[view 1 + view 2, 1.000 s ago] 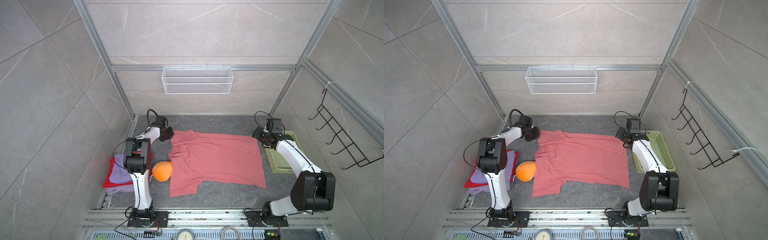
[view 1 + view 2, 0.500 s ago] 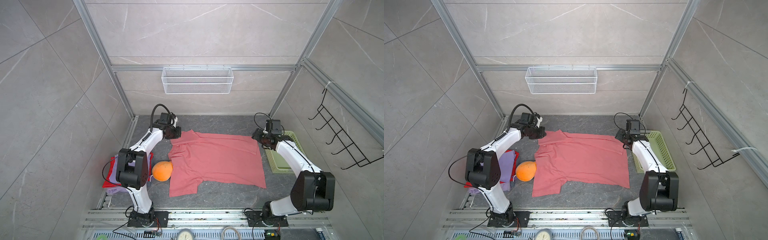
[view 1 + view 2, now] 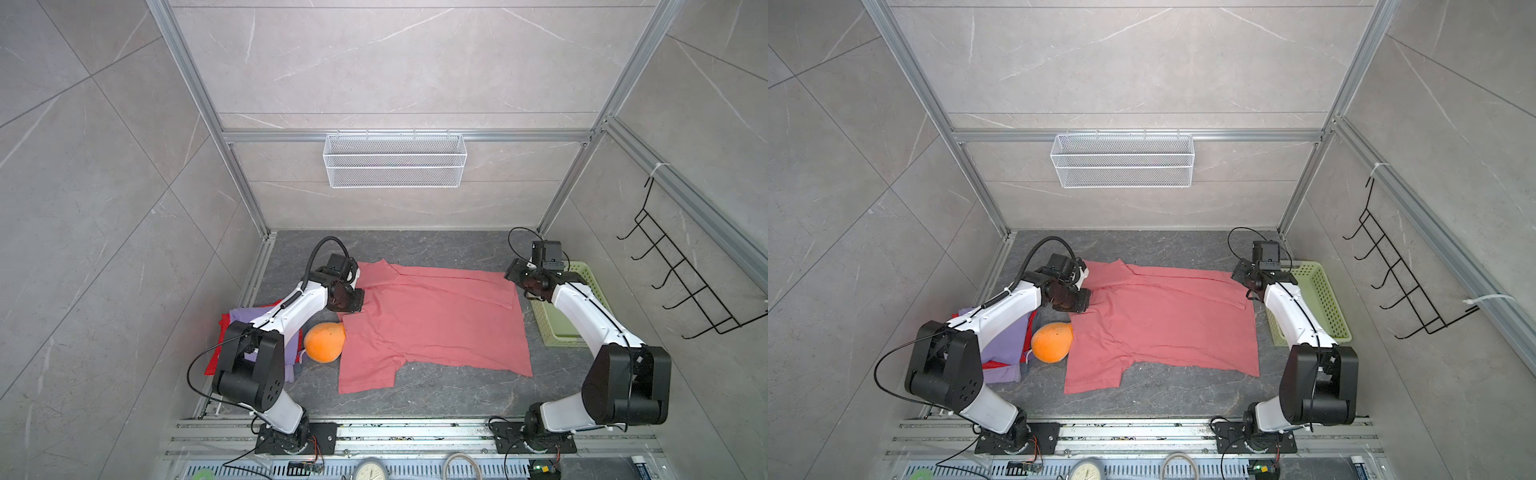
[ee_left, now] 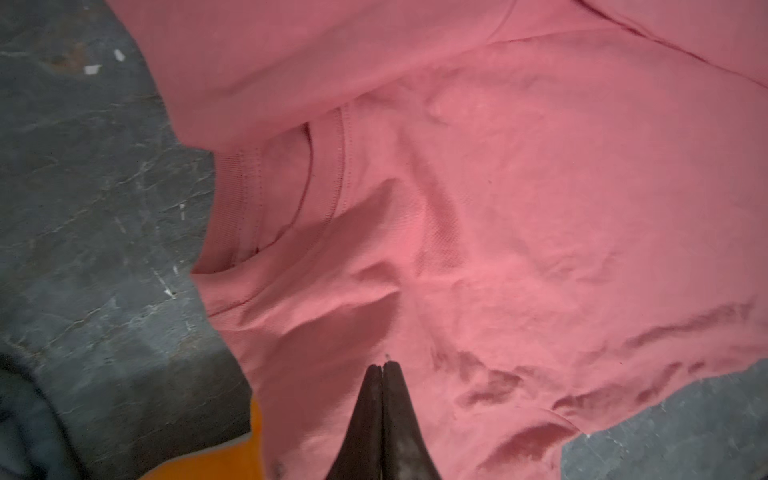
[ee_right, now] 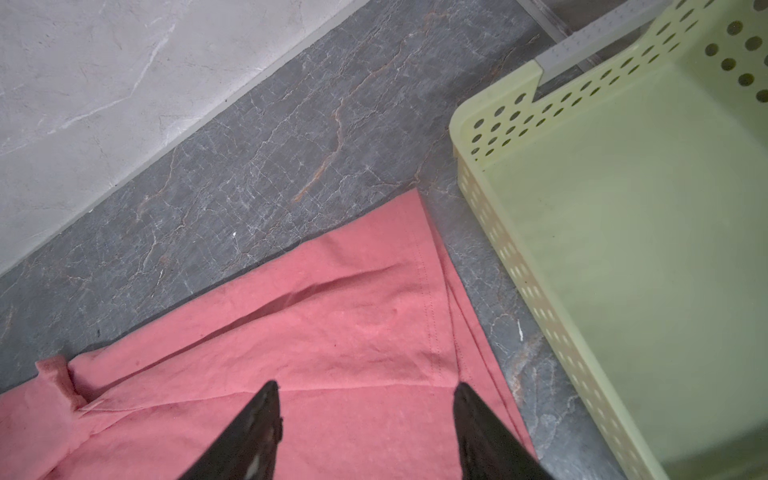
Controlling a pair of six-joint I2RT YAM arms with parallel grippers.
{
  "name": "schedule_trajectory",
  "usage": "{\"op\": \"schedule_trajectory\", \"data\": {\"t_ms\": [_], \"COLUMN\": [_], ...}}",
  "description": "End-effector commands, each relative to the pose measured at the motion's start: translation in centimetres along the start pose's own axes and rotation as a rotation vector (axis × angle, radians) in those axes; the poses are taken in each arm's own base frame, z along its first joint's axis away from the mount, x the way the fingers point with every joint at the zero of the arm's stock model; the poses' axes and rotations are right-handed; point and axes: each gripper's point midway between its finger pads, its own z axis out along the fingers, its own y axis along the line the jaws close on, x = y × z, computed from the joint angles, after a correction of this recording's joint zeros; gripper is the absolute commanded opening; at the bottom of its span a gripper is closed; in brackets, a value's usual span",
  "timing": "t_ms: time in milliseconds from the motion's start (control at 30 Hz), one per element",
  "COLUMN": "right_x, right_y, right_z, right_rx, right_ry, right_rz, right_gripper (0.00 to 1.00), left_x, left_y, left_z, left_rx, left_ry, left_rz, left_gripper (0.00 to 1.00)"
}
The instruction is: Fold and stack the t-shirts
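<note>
The salmon-pink t-shirt (image 3: pixel 436 324) lies spread almost flat in the middle of the dark grey surface (image 3: pixel 436 249). Its collar end is toward the left arm and its hem toward the right arm, so each arm faces 1 end of the garment. That layout suits a fold made by 2 arms working together.

The left pincer (image 4: pixel 382 366) has its fingers pressed together. Its tips are moving well above the cloth near the collar (image 4: pixel 328 166), and no fabric is seen pinched between them. A loose flap of cloth overlaps part of the collar, so this end probably needs smoothing before any fold will lie clean.

The right pincer (image 5: pixel 365 386) hovers with its fingers apart above the far hem corner, and the stitched hem line runs between them. It appears poised to take that corner. The pale green basket (image 5: pixel 490 224) stands just beside the corner and shows nothing inside.

The lavender-purple t-shirt (image 3: pixel 1007 345) and the bright red t-shirt (image 3: pixel 994 365) lie piled at the left edge, partly under the left arm, which is likely where the stack belongs. The orange plush toy (image 3: pixel 1052 343) rests between that pile and the pink shirt, against the shirt's edge, and it could snag a carried fold.
</note>
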Motion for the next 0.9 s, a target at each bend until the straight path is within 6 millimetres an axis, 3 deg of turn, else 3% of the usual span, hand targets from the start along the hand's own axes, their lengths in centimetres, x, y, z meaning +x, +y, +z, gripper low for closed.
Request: {"op": "schedule_trajectory", "data": {"t_ms": [0,67,233,300,467,533,867], "right_x": [0.2,0.3,0.6,0.6,0.6,0.7,-0.3], "right_y": [0.0,-0.1,-0.7,-0.7,0.2,0.8,3.6], "right_z": [-0.1,-0.3,-1.0,-1.4,-2.2,-2.2,-2.9], "right_rx": [0.000,0.001,0.025,0.024,-0.034,-0.075,-0.218], "right_ry": [0.008,0.008,0.001,-0.003,-0.003,0.000,-0.017], "right_rz": [-0.003,-0.006,-0.015,-0.013,0.004,0.015,0.049], "right_gripper": [0.67,0.68,0.69,0.69,0.71,0.87,0.93], "left_x": [-4.8,-7.0,-9.8,-10.3,-11.7,-12.2,-12.6], "left_y": [2.9,5.2,10.1,10.8,11.0,11.1,11.5], "left_z": [0.5,1.5,3.5,4.4,6.4,6.9,9.2], "left_rx": [-0.095,-0.097,-0.079,-0.060,-0.013,-0.005,0.008], "left_ry": [-0.113,-0.143,-0.171,-0.164,-0.141,-0.141,-0.116], "left_rz": [-0.093,-0.200,-0.430,-0.466,-0.485,-0.487,-0.510], "left_gripper": [0.28,0.45,0.54,0.53,0.48,0.47,0.36]}}
